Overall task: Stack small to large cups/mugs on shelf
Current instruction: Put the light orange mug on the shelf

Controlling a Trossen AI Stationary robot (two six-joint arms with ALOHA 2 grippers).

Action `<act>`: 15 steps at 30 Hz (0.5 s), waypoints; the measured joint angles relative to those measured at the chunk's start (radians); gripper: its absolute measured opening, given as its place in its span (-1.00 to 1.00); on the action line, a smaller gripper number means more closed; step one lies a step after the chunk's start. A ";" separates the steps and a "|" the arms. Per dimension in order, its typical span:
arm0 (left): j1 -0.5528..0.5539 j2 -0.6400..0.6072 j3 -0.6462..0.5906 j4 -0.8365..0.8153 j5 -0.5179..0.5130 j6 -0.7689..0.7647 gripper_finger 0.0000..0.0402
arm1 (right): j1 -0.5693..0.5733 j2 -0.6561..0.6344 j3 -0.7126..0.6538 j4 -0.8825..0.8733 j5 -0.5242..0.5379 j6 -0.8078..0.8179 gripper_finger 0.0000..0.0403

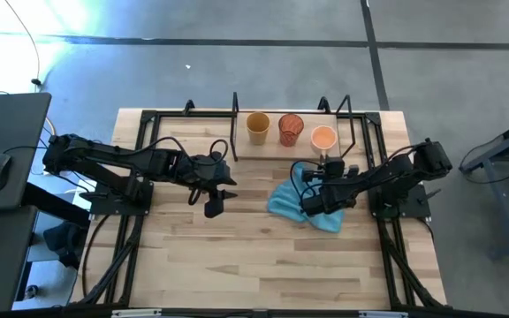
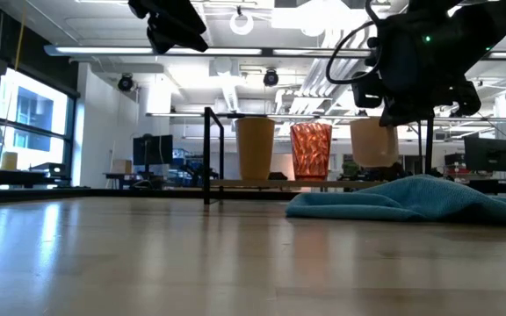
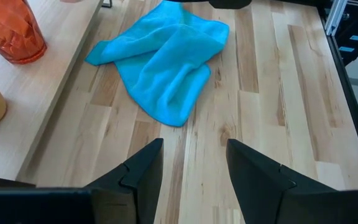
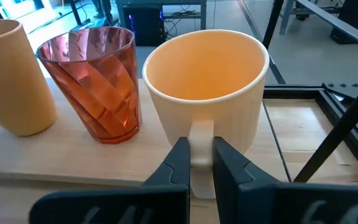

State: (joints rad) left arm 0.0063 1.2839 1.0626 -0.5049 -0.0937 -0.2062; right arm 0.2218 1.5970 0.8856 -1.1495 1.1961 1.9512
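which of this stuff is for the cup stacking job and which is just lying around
For the job: yellow cup, red cup, orange mug, shelf, and the right tool, shut on the mug's handle.

Just lying about: blue cloth on the table; the left tool is open above bare table.

You see three cups in a row on the light wooden board [image 1: 263,152] of the black-rod shelf: a plain mustard-yellow cup [image 1: 257,126], a translucent red cup [image 1: 291,129] with a twisted faceted pattern, and a light orange mug [image 1: 323,139], cream on the outside. Just in front of the board lies a plain bright blue cloth [image 1: 292,201]. Your right gripper [image 4: 201,163] is dark, your table [image 1: 237,256] pale striped wood
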 joint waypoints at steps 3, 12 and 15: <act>0.000 0.000 0.000 0.000 0.000 0.000 -0.18 | 0.000 0.000 0.000 0.011 0.000 -0.006 -0.97; 0.000 0.000 0.000 0.001 0.000 0.000 -0.18 | 0.000 0.000 0.000 0.051 -0.003 -0.031 -0.97; 0.000 0.000 0.000 0.005 0.000 0.000 -0.18 | 0.000 0.000 0.000 0.051 -0.012 -0.030 -0.97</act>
State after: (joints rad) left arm 0.0064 1.2839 1.0626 -0.4996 -0.0933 -0.2058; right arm 0.2219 1.5970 0.8856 -1.0988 1.1844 1.9209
